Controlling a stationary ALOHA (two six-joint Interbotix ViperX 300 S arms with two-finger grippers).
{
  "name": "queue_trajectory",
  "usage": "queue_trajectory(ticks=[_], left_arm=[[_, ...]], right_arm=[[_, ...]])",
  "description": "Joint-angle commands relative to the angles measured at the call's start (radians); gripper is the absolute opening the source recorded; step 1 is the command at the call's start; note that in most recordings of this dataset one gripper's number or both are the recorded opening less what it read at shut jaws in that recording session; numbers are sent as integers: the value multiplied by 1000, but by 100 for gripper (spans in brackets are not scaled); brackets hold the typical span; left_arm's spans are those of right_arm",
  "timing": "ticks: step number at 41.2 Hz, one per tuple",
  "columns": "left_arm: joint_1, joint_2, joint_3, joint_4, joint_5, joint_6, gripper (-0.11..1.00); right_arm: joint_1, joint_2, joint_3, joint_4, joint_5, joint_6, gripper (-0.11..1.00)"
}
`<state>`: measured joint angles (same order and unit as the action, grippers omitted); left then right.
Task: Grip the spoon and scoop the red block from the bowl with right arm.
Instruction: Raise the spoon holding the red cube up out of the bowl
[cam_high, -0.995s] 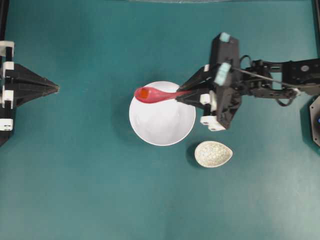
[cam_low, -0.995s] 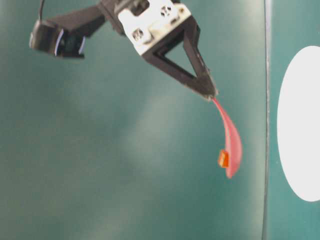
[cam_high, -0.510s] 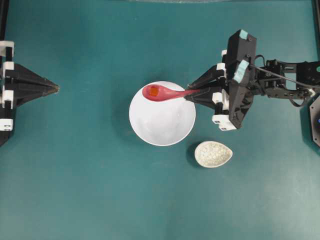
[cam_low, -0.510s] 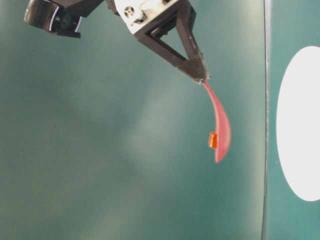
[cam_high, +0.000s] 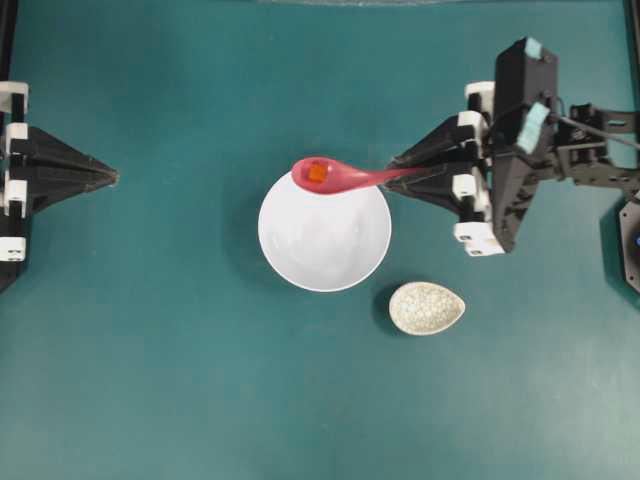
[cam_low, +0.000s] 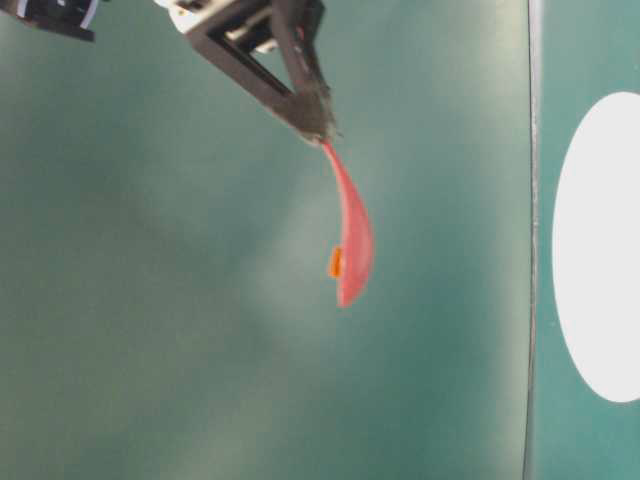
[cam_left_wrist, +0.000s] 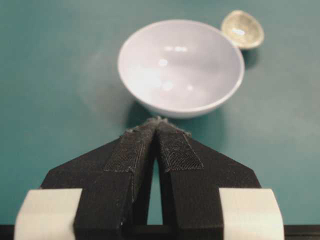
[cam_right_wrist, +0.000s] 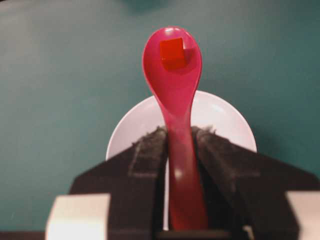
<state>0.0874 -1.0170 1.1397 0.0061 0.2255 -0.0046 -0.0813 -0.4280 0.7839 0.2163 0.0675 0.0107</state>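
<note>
Your teal-taped right gripper (cam_high: 398, 177) is pinching the glossy pink-red spoon (cam_high: 345, 177), hiding its handle end, carrying the tiny red-orange cube (cam_high: 316, 173) above the white bowl's (cam_high: 325, 240) rim; the left gripper's (cam_left_wrist: 157, 121) fingers are pressing together.

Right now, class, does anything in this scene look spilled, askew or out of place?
Nothing stands out. The red block sits in the spoon held by the right claw over the rim of the upright, empty bowl. The small speckled dish lies beside it, apart.
</note>
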Motion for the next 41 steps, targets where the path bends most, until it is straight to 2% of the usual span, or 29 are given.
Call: queue_trajectory(ticks=[1,11,20,22,41], left_arm=[[3,5,-14,3,-3,-2,0],[3,5,-15,3,-3,-2,0],[-5,5,-15,3,-2,-2,0],[-8,5,-15,2,-3,-2,0],[-21,5,-15,2,0,-3,0]], right_arm=[[3,-37,-35,-9,31,-2,24],[3,-57,-54,-87,87,-6,24],[3,-55,-67,-212,124,-26,24],[3,-55,-69,-227,130,-28,24],[3,-55,-78,-232,133,-21,24]])
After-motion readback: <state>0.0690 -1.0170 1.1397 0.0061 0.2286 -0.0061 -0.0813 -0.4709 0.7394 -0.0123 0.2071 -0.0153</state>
